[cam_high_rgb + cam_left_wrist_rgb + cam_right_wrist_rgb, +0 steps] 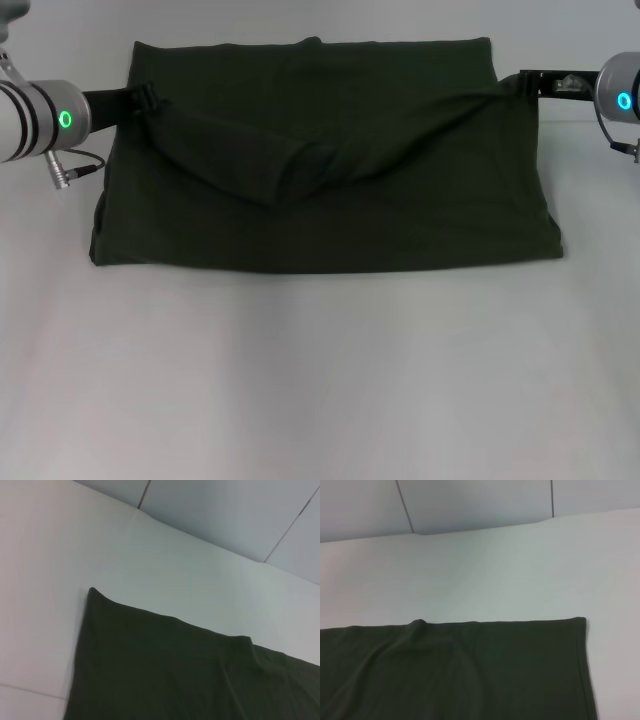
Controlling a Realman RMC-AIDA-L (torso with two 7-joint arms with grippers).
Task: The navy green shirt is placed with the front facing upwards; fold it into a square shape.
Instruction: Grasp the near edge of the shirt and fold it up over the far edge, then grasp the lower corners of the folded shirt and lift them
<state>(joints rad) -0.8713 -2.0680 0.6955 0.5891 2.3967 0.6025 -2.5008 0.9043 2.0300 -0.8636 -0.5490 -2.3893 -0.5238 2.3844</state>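
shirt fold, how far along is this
Partly done. The navy green shirt already lies as a wide rectangle on the white table, sleeves folded in across the middle, lettering hidden. In hand: the left gripper and right gripper sit at its far left and right edges. They grip cloth. Left: it looks wider than deep, so likely another fold to make a square.
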